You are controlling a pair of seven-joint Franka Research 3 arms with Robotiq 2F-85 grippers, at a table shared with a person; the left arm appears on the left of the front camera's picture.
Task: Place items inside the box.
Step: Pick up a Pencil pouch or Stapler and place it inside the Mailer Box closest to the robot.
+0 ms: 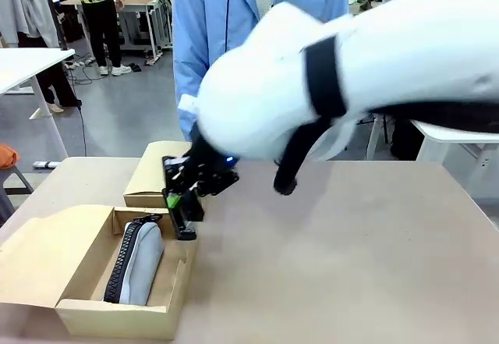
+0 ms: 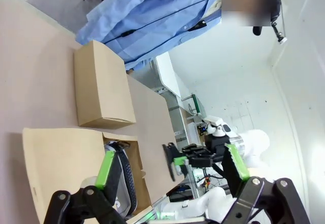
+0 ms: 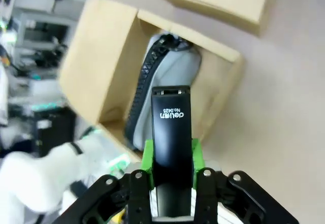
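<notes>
Box point(image 1: 117, 317) at the tabletop's point(image 1: 351, 266) seven o'clock already holds the grey pouch point(image 1: 144, 262). Our right claw point(image 1: 185, 203) is clamped on a black stapler point(image 3: 171, 122) just above its three o'clock wall, seemingly not yet released. Our left claw point(image 2: 171, 164) gapes empty.

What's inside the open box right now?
A grey zip pouch lies inside the open box. Anything beneath it is covered. The right gripper holds a black stapler by the rim, not inside.

Bright, even indoor light, soft shadows; the right arm point(image 1: 374, 71) looms blurred and the box point(image 3: 96, 66) smears (wrist views bend at edges)
</notes>
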